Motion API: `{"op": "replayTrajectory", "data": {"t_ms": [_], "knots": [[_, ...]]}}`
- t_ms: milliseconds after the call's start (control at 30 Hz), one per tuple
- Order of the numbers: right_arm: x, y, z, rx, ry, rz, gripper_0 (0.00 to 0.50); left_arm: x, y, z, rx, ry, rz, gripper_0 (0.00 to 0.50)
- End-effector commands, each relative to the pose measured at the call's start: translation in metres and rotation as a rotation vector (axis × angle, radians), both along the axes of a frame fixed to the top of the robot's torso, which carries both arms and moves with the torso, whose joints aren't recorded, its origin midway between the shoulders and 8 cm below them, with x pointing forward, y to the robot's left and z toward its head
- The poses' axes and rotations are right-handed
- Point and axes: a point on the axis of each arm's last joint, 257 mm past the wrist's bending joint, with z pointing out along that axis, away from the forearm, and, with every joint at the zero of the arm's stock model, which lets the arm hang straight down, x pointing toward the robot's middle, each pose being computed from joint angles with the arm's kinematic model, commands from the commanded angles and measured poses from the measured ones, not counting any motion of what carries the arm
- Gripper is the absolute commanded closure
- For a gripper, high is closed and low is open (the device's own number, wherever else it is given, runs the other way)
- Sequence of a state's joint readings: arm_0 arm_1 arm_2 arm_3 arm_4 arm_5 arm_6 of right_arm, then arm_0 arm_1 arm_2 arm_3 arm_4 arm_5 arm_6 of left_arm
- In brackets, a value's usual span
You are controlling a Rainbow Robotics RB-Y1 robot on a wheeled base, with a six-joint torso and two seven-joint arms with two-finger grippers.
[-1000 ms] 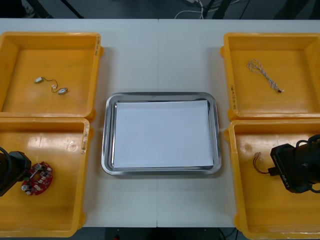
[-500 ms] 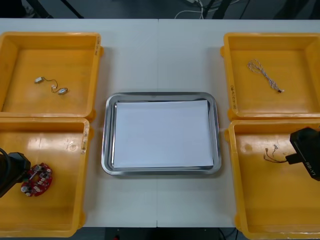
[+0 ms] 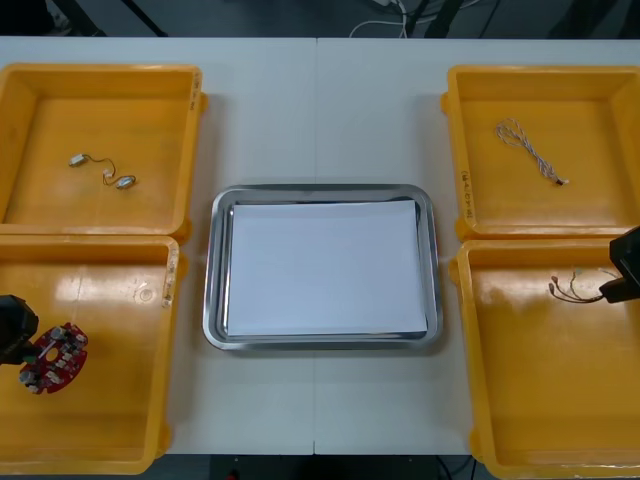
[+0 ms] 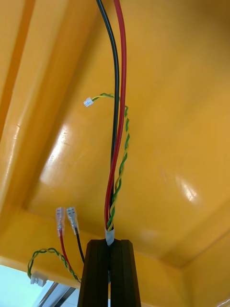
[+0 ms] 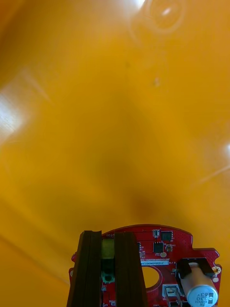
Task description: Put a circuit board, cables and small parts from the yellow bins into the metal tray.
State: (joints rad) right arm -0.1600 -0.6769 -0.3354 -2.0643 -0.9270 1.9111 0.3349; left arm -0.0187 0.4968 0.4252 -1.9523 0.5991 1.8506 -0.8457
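Note:
In the front view my left gripper (image 3: 24,342) is over the near left yellow bin (image 3: 120,440) at the picture's left edge, shut on the rim of a round red circuit board (image 3: 55,360). The left wrist view shows the fingers (image 5: 91,268) clamped on the board (image 5: 160,249), held above the bin floor. My right gripper (image 3: 610,290) is at the right edge over the near right yellow bin (image 3: 540,400), shut on the red and yellow cable (image 3: 573,289). In the right wrist view the cable (image 4: 116,120), with red, black and twisted yellow-green wires, hangs away from the closed fingers (image 4: 98,273).
The metal tray (image 3: 212,270), white inside, lies in the middle between the bins. The far left bin (image 3: 150,90) holds small metal parts (image 3: 100,170) joined by a thin wire. A twisted pale cable (image 3: 528,150) lies in the far right bin (image 3: 590,90).
My left gripper has lifted the circuit board a little. My right gripper has moved right and farther back, carrying the cable with it.

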Motion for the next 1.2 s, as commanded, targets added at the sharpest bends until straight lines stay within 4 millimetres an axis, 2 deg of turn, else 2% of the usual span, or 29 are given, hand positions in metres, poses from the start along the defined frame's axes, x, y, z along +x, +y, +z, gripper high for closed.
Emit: {"op": "replayTrajectory", "data": {"t_ms": [33, 200, 400, 633, 700, 1000, 1200], "knots": [[0.009, -0.018, 0.037, -0.098, -0.079, 0.079, 0.5, 0.016, 0.02, 0.058, 0.126, -0.072, -0.108, 0.5], [0.008, -0.02, 0.05, -0.122, -0.087, 0.138, 0.5, 0.034, 0.022, 0.091, 0.179, -0.132, -0.162, 0.5], [0.005, -0.022, 0.065, -0.151, -0.091, 0.208, 0.5, 0.051, 0.011, 0.111, 0.212, -0.165, -0.249, 0.5], [0.003, -0.032, 0.08, -0.259, -0.112, 0.378, 0.5, 0.076, -0.021, 0.133, 0.24, -0.201, -0.393, 0.5], [0.004, -0.035, 0.083, -0.295, -0.12, 0.433, 0.5, 0.083, -0.037, 0.139, 0.244, -0.208, -0.452, 0.5], [0.008, -0.039, 0.097, -0.412, -0.153, 0.63, 0.5, 0.098, -0.092, 0.161, 0.229, -0.237, -0.638, 0.5], [0.013, -0.035, 0.104, -0.485, -0.174, 0.782, 0.5, 0.103, -0.12, 0.164, 0.253, -0.227, -0.731, 0.5]]}}
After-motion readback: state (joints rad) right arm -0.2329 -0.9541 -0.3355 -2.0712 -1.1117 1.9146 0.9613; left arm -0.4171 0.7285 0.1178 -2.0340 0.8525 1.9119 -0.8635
